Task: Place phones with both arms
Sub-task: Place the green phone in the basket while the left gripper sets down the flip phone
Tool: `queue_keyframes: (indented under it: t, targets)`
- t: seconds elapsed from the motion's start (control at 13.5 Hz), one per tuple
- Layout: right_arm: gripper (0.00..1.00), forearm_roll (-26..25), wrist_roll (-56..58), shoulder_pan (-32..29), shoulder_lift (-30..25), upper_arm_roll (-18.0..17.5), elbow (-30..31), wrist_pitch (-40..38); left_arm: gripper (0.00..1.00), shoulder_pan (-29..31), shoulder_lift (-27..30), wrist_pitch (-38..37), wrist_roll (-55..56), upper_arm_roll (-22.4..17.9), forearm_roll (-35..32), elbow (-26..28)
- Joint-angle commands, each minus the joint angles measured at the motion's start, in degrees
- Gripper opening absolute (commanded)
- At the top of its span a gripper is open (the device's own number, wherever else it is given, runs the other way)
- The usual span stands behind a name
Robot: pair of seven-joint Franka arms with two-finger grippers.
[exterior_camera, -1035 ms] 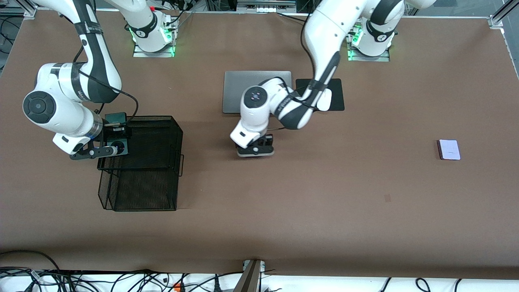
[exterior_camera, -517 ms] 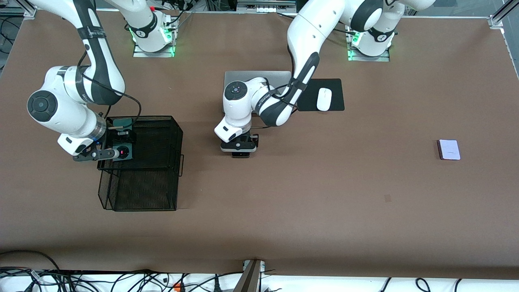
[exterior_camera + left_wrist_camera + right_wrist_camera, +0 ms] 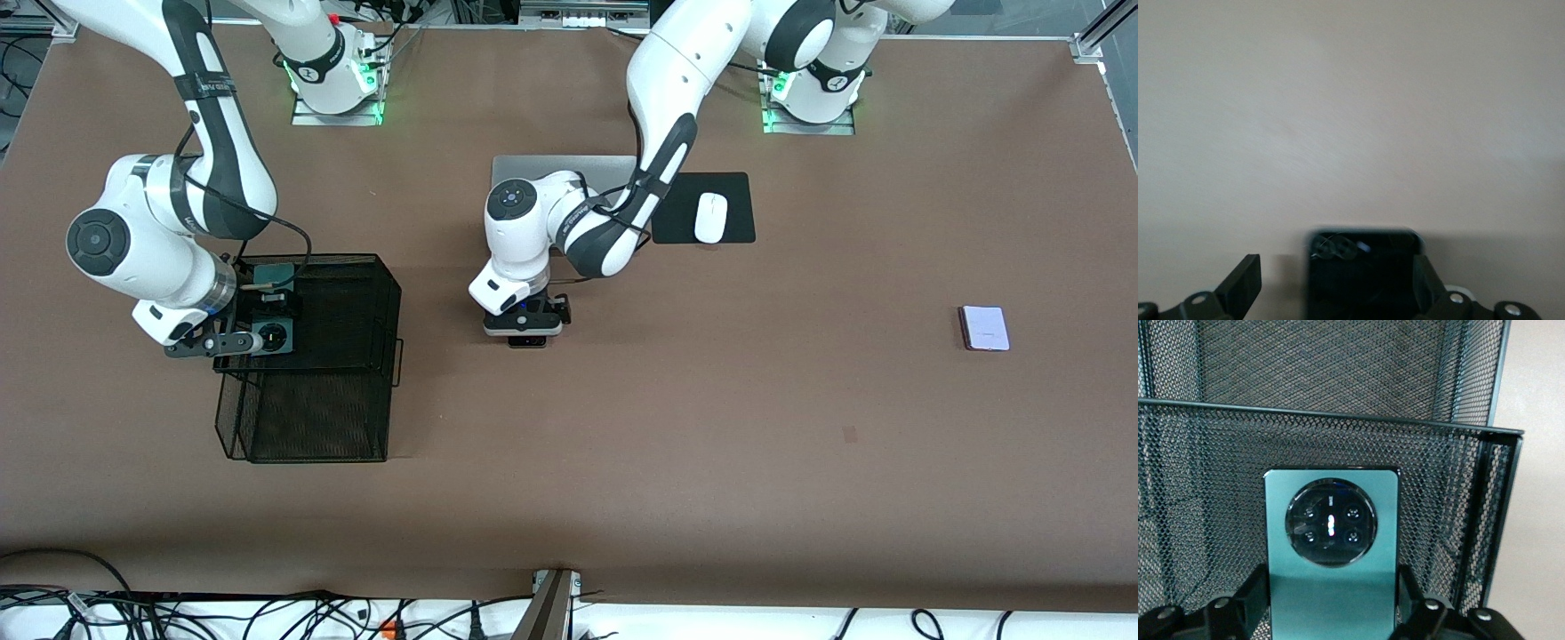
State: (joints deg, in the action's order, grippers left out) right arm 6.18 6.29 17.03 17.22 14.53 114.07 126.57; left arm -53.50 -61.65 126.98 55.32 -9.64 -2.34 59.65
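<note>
left gripper at frame centre, jaws spread wide around black phone. right gripper, left of frame, clasping green phone over mesh basket.

We saw a grey laptop lying closed beside a black mouse pad. A white mouse sat on that pad. A black mesh basket stood toward the right arm's end.

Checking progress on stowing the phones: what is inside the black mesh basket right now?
Above the mesh basket, the right gripper holds the dark-green phone. The visible floor shows nothing else; arm and phone cover the rest.
</note>
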Motion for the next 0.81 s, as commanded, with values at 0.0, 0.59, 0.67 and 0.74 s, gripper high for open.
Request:
queue_keyframes:
  t: [0.0,0.59,0.67,0.74]
  targets:
    - [0.99,1.1,-0.5,-0.3,-0.3,-0.1,-1.6,-0.6,1.00,4.9,8.3,-8.3,-3.1,0.8,-0.6,5.4]
    - [0.99,1.1,-11.7,7.6,4.1,-0.6,-23.0,-19.3,1.00,20.6,34.0,-8.1,-25.2,0.9,-1.2,38.1]
    - [0.99,1.3,-15.3,9.8,5.7,-0.7,-25.7,-20.6,1.00,23.2,36.0,-8.1,-28.9,0.8,-1.4,40.4]
    - [0.99,2.3,-19.0,12.6,7.5,-0.6,-28.0,-20.7,1.00,26.5,38.1,-8.1,-34.3,0.8,-1.5,42.8]
